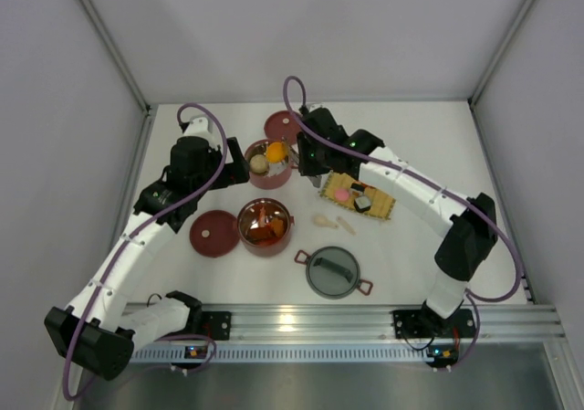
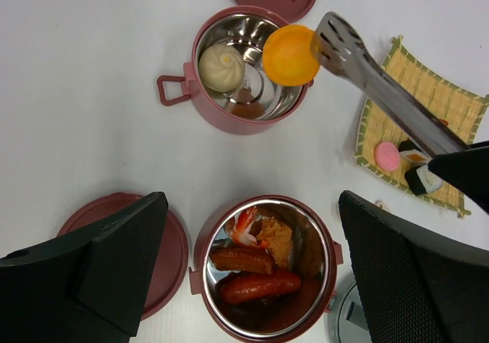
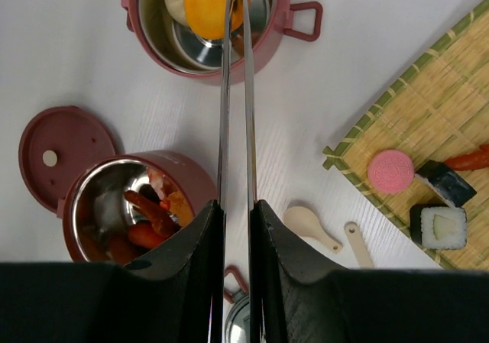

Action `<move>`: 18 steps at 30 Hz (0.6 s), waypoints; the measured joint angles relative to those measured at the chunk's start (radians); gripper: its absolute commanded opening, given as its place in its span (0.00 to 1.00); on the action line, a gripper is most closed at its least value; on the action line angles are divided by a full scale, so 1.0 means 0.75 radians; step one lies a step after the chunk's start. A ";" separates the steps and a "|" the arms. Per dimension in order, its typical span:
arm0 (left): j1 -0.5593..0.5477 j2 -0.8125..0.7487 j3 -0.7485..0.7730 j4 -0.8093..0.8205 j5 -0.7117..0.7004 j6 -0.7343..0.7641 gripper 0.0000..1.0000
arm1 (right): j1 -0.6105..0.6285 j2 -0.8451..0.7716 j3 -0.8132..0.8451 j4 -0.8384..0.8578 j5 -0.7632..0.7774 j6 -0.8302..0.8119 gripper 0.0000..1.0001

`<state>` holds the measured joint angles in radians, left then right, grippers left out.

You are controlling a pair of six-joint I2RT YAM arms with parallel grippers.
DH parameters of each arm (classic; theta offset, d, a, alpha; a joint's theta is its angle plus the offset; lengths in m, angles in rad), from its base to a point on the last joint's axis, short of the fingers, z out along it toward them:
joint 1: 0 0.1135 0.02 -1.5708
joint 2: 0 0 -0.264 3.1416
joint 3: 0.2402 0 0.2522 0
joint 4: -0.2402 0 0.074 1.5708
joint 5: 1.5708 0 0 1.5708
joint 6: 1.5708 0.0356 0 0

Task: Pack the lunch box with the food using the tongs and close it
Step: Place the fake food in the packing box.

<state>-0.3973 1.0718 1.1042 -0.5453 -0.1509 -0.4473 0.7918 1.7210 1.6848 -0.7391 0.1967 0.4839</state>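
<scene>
The lunch box lies apart as two dark-red bowls. Above the far bowl (image 1: 267,165), which holds a white bun (image 2: 221,66), a round orange food piece (image 2: 290,54) is pinched in the tips of the tongs (image 2: 382,83). My right gripper (image 3: 237,205) is shut on the tongs' arms (image 3: 235,91). The near bowl (image 2: 197,270) holds sausages (image 2: 252,286), a shrimp and a fried piece. My left gripper (image 2: 252,205) hangs open above it, holding nothing. More food, a pink disc (image 2: 387,155) and sushi (image 3: 437,227), lies on the mat.
The yellow woven mat (image 1: 379,207) lies right of the bowls. Flat red lids rest behind the far bowl (image 1: 283,125) and left of the near bowl (image 1: 213,233). The grey domed lid (image 1: 333,271) sits at the front. Two cream spoons (image 3: 309,227) lie beside the mat.
</scene>
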 measured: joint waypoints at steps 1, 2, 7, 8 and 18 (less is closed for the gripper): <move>0.000 0.000 -0.001 0.000 0.000 0.000 0.99 | 0.004 0.019 0.002 0.002 -0.004 -0.001 0.07; 0.000 0.000 -0.001 0.000 -0.001 0.000 0.99 | 0.006 0.038 0.004 -0.001 -0.008 0.000 0.07; 0.000 0.000 -0.001 0.000 -0.005 0.000 0.99 | 0.006 0.110 0.007 0.004 -0.024 -0.001 0.08; 0.000 0.000 -0.001 0.000 -0.005 0.000 0.99 | 0.006 0.121 0.007 0.005 -0.026 -0.001 0.09; 0.000 0.000 -0.002 0.000 -0.005 0.000 0.99 | 0.006 0.163 0.012 0.008 -0.029 -0.001 0.36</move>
<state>-0.3973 1.0718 1.1027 -0.5453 -0.1547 -0.4473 0.7963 1.8435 1.6936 -0.7334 0.1749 0.4831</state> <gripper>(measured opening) 0.991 0.339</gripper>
